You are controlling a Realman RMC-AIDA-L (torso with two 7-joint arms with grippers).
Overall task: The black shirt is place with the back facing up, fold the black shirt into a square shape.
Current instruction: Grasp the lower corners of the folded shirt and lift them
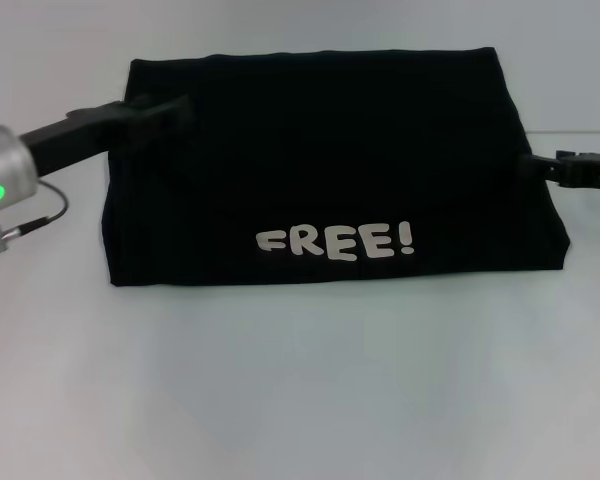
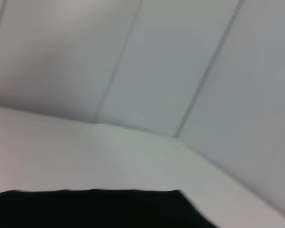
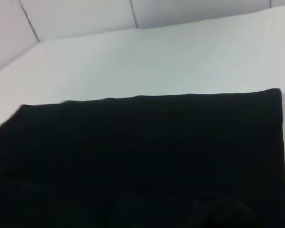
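The black shirt (image 1: 320, 160) lies flat on the white table as a wide folded rectangle. White "FREE!" lettering (image 1: 335, 242) faces up near its front edge. My left gripper (image 1: 175, 108) reaches in from the left and sits over the shirt's far left edge. At the shirt's right edge, about midway along it, is my right gripper (image 1: 528, 165). Both grippers are dark against the dark cloth. The left wrist view catches only a strip of the shirt (image 2: 95, 209). In the right wrist view the shirt (image 3: 147, 156) is a smooth black panel with a straight far edge.
The white table (image 1: 300, 390) stretches broad and bare in front of the shirt. A pale panelled wall (image 2: 180, 61) rises behind the table's far edge. A thin cable (image 1: 42, 218) hangs under my left wrist.
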